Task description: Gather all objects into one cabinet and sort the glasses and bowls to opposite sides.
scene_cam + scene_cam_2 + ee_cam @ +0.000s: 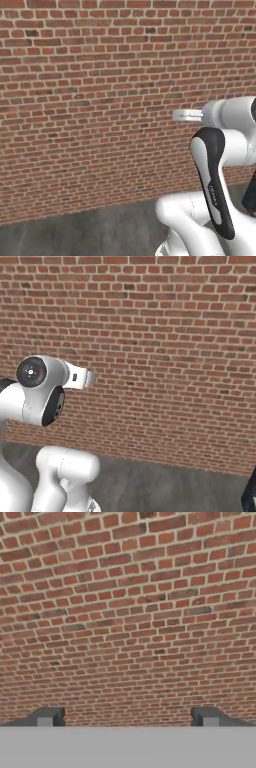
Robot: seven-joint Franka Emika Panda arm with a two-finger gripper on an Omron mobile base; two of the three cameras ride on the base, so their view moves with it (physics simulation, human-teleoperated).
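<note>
Red-brown brick wall [90,100] spans the scene ahead in both base views, with pale mortar lines and scattered darker bricks. Grey floor [75,227] meets the wall's foot in a straight seam.

White arm [220,175] rises from the lower right of the left base view, with a dark glossy strip down its upper link. In the right base view the same arm stands at lower left, with a round dark joint cap facing the camera.

A short pale part of the arm juts level toward the wall, above the floor and apart from the brick, in both base views. Whether it is the hand I cannot tell.

Hand view: gripper [127,717] faces the brick at a slant. Its two dark fingertips [49,717] sit at the bottom, one at the left and one at the right, well apart. Jaws stand wide apart with nothing between them but wall beyond.

A sliver of something dark shows at the lower right edge of both base views, too cropped to identify.

Mugs, bowl and cabinet: no position can be given from these three views.
</note>
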